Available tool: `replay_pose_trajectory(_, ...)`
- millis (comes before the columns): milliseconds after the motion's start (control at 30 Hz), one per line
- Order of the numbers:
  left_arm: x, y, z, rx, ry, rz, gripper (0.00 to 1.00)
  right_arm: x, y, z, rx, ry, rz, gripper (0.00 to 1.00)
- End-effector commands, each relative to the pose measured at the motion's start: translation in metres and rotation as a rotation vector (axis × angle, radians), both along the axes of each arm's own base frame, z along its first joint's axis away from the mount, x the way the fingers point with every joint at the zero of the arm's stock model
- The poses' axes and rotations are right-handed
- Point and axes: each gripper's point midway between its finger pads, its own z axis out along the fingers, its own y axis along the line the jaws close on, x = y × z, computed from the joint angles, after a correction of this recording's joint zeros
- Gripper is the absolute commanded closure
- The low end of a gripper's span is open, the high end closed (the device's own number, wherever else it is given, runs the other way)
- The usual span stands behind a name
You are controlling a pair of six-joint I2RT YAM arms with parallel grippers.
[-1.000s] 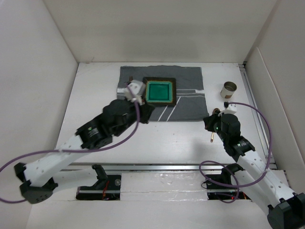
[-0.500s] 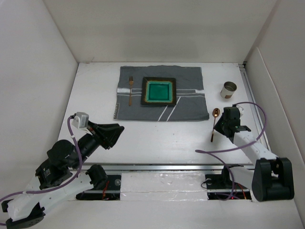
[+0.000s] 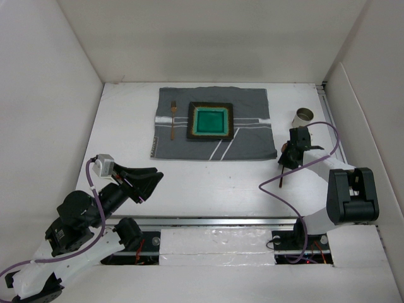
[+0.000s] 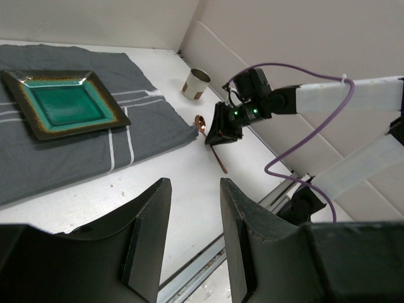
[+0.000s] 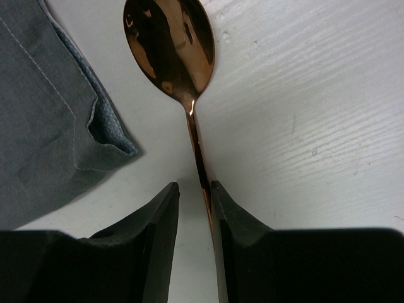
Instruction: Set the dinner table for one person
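A copper spoon [image 5: 170,44] lies on the white dinner table [image 3: 208,183], just right of the grey mat [image 3: 252,136]. My right gripper [image 5: 194,185] hangs low over its handle, open, the handle running along the inner face of the right finger [image 5: 227,208]. In the top view that gripper [image 3: 287,159] partly covers the spoon's bowl; the handle [image 3: 280,178] shows. A green square plate [image 3: 210,121] sits mid-mat with a copper fork [image 3: 173,120] to its left. My left gripper [image 3: 151,182] hovers open and empty near the front left, also seen as the left gripper [image 4: 196,183].
A small metal cup [image 3: 303,117] stands right of the mat, behind the right gripper. A metal rail [image 3: 208,221] runs along the table's near edge. White walls enclose the left, back and right. The right arm's purple cable [image 3: 278,189] loops over the table.
The left arm pulled back from the mat to the front left, leaving the fork on the mat. Both grippers opened. The right gripper came down over the spoon.
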Motion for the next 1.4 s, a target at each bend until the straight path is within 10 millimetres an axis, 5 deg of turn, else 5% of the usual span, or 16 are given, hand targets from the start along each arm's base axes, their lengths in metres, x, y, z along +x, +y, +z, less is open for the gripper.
replay_pose_trajectory(0,-0.005,-0.004,0.012,-0.027,-0.050,-0.038,0.66,0.015,-0.007,0.012,-0.029,0.000,0.002,0.67)
replay_pose_trajectory(333,-0.007,-0.001,0.013,-0.036,-0.056,-0.036,0.66,0.018,-0.016,0.008,-0.027,0.075,0.002,0.73)
replay_pose_trajectory(500,-0.006,-0.001,0.014,-0.034,-0.062,-0.033,0.66,0.004,-0.034,-0.010,-0.084,0.212,0.006,0.74)
replay_pose_trajectory(900,-0.006,-0.001,0.014,-0.032,-0.066,-0.033,0.66,0.000,-0.036,-0.024,-0.100,0.277,0.036,0.72)
replay_pose_trajectory(1067,-0.005,0.000,0.013,-0.033,-0.064,-0.026,0.66,-0.003,-0.036,-0.030,-0.099,0.318,0.037,1.00)
replay_pose_trajectory(1233,-0.003,0.002,0.013,-0.037,-0.060,-0.010,0.66,0.010,-0.028,-0.006,-0.117,0.241,0.065,1.00)
replay_pose_trajectory(1367,0.001,-0.002,0.008,-0.016,-0.042,-0.004,0.66,0.032,0.000,0.059,-0.182,0.056,0.113,1.00)
